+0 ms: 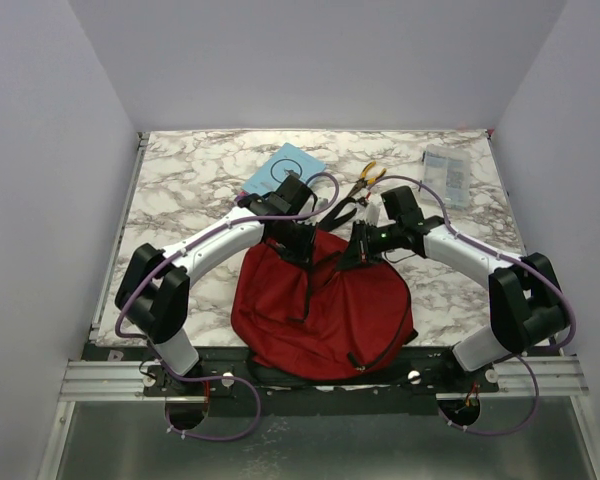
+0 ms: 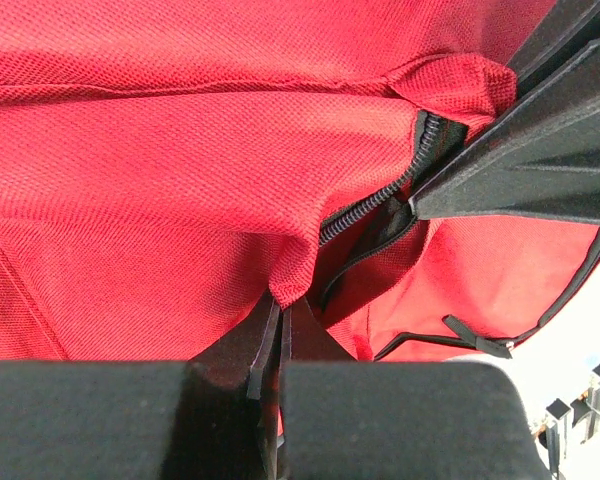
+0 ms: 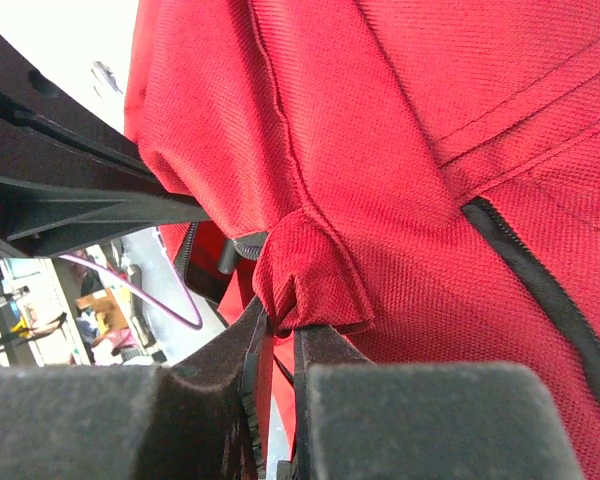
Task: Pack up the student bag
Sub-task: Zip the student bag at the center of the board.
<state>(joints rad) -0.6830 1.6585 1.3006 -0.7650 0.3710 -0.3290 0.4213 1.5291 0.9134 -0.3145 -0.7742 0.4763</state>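
On your left, the left claw [image 1: 300, 243] [image 2: 280, 308] is pinched shut on a fold of the student bag [image 1: 320, 310] [image 2: 180, 150]. Its two black fingers meet with only a sliver of red cloth between them, right at the edge of the bag's mouth, beside the black coil zipper [image 2: 380, 200]. The bag lies slumped at the near middle of the marble-patterned table [image 1: 180, 190], between your two arms, its lower edge reaching over the table's near rim. It is a soft, dark red sack of coarse weave with thin black straps trailing across it. Moving right, the right claw [image 1: 358, 250] [image 3: 280, 325] grips another bunched corner of the same red fabric, its jaws almost together with the cloth caught in the narrow gap. A flat black zipper band [image 3: 540, 270] runs slantwise over the weave near it. Beyond the bag, on the far part of the table, you see a flat light-blue book [image 1: 285, 170] partly under the left arm, then a yellow-handled tool [image 1: 368, 176], and farthest right a clear plastic packet [image 1: 447, 175].
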